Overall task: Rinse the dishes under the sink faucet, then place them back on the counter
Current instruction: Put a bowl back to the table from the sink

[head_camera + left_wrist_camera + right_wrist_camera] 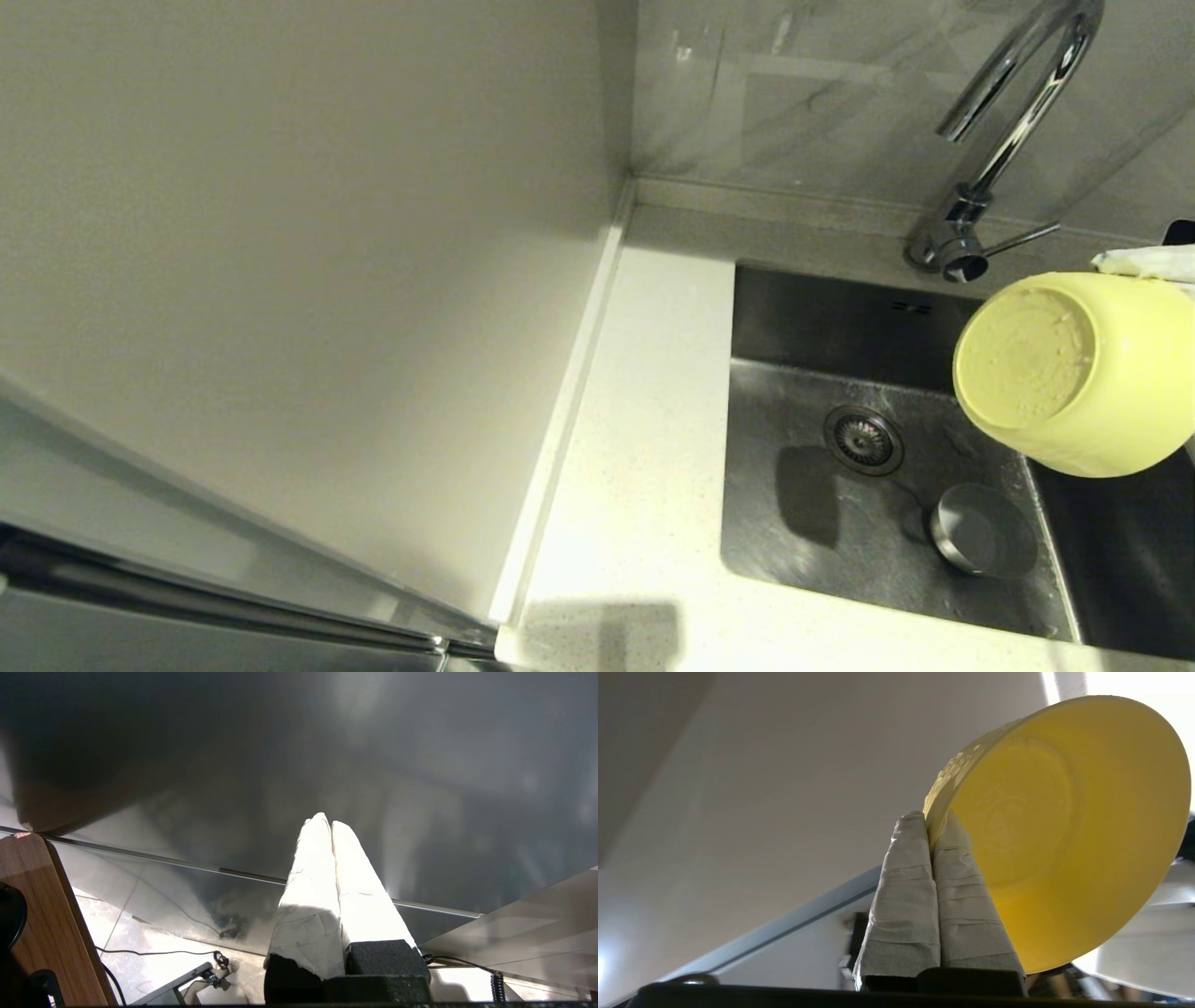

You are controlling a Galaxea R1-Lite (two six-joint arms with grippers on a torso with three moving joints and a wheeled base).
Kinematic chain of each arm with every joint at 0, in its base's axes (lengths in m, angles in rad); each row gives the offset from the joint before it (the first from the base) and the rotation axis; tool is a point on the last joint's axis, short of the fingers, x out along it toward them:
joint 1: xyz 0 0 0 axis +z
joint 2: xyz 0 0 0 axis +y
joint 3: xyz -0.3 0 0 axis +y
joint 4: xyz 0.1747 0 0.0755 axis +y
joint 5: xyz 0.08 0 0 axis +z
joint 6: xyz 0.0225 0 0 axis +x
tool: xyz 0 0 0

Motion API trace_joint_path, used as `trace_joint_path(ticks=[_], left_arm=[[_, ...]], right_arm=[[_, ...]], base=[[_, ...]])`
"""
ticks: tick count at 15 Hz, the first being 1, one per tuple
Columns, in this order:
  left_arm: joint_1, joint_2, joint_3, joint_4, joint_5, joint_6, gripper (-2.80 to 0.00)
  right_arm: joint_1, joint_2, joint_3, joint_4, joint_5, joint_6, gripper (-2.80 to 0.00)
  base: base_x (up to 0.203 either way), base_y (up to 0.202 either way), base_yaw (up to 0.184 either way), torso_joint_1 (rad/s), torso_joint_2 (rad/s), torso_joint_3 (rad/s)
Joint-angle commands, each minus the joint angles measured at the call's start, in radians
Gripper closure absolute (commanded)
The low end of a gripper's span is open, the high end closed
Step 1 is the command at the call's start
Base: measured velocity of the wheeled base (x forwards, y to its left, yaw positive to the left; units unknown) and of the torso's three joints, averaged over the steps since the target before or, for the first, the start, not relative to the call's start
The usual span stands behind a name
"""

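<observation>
The right gripper (930, 823) pinches the rim of the yellow bowl (1074, 373), its taped fingers (906, 891) pressed together on the thin wall. In the head view the bowl hangs in the air above the right part of the sink (794, 551), tipped on its side so that its underside faces the camera. The sink's drain strainer (864, 440) lies lower and to the left of the bowl. A grey-blue bowl (976, 539) rests on the sink floor, just to the right of the strainer and nearer the front wall. The faucet (1013, 112) rises behind the sink's back edge, its side lever pointing right. The counter (644, 420) runs along the sink's left side.

The left gripper (331, 822) is parked away from the sink, near a dark glossy panel (327, 756), with its taped fingers closed on nothing
</observation>
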Motion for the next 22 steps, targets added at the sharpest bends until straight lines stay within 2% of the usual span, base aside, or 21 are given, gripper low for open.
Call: trace_joint_path(ticks=[1, 2, 4, 7, 8, 10, 12, 14, 15, 18, 19, 20, 21, 22], left_arm=[[0.000, 0.000, 0.003, 0.000, 0.000, 0.000, 0.00], [0.000, 0.000, 0.003, 0.000, 0.000, 0.000, 0.00], [0.000, 0.000, 0.003, 0.000, 0.000, 0.000, 0.00], [0.000, 0.000, 0.003, 0.000, 0.000, 0.000, 0.00], [0.000, 0.000, 0.003, 0.000, 0.000, 0.000, 0.00], [0.000, 0.000, 0.003, 0.000, 0.000, 0.000, 0.00], [0.000, 0.000, 0.003, 0.000, 0.000, 0.000, 0.00], [0.000, 0.000, 0.003, 0.000, 0.000, 0.000, 0.00], [0.000, 0.000, 0.003, 0.000, 0.000, 0.000, 0.00], [0.000, 0.000, 0.003, 0.000, 0.000, 0.000, 0.00], [0.000, 0.000, 0.003, 0.000, 0.000, 0.000, 0.00], [0.000, 0.000, 0.003, 0.000, 0.000, 0.000, 0.00], [0.000, 0.000, 0.003, 0.000, 0.000, 0.000, 0.00], [0.000, 0.000, 0.003, 0.000, 0.000, 0.000, 0.00]], right_arm=[[0.007, 0.011, -0.067, 0.010, 0.015, 0.055, 0.00], [0.007, 0.012, -0.111, 0.010, 0.015, 0.100, 0.00], [0.007, 0.014, -0.092, 0.010, 0.015, 0.115, 0.00], [0.005, 0.014, 0.158, 0.010, 0.015, 0.120, 0.00], [0.005, 0.015, 0.194, 0.010, 0.015, 0.122, 0.00], [0.005, 0.013, 0.144, 0.010, 0.015, 0.124, 0.00], [0.005, 0.006, -0.044, 0.010, 0.015, 0.126, 0.00], [0.005, 0.005, -0.119, 0.008, 0.013, 0.115, 0.00], [0.006, 0.002, -0.096, -0.001, 0.008, 0.099, 0.00], [0.010, -0.010, 0.104, -0.056, -0.021, 0.032, 0.00], [0.019, -0.016, 0.115, -0.095, -0.065, -0.002, 0.00], [0.034, -0.029, 0.095, -0.166, -0.182, -0.076, 0.00], [0.047, -0.048, 0.100, -0.242, -0.367, -0.197, 0.00], [0.050, -0.068, 0.133, -0.311, -0.496, -0.382, 0.00]], base=[[0.000, 0.000, 0.000, 0.000, 0.00, 0.000], [0.000, 0.000, 0.000, 0.000, 0.00, 0.000], [0.000, 0.000, 0.000, 0.000, 0.00, 0.000], [0.000, 0.000, 0.000, 0.000, 0.00, 0.000], [0.000, 0.000, 0.000, 0.000, 0.00, 0.000], [0.000, 0.000, 0.000, 0.000, 0.00, 0.000], [0.000, 0.000, 0.000, 0.000, 0.00, 0.000], [0.000, 0.000, 0.000, 0.000, 0.00, 0.000], [0.000, 0.000, 0.000, 0.000, 0.00, 0.000], [0.000, 0.000, 0.000, 0.000, 0.00, 0.000], [0.000, 0.000, 0.000, 0.000, 0.00, 0.000], [0.000, 0.000, 0.000, 0.000, 0.00, 0.000], [0.000, 0.000, 0.000, 0.000, 0.00, 0.000], [0.000, 0.000, 0.000, 0.000, 0.00, 0.000]])
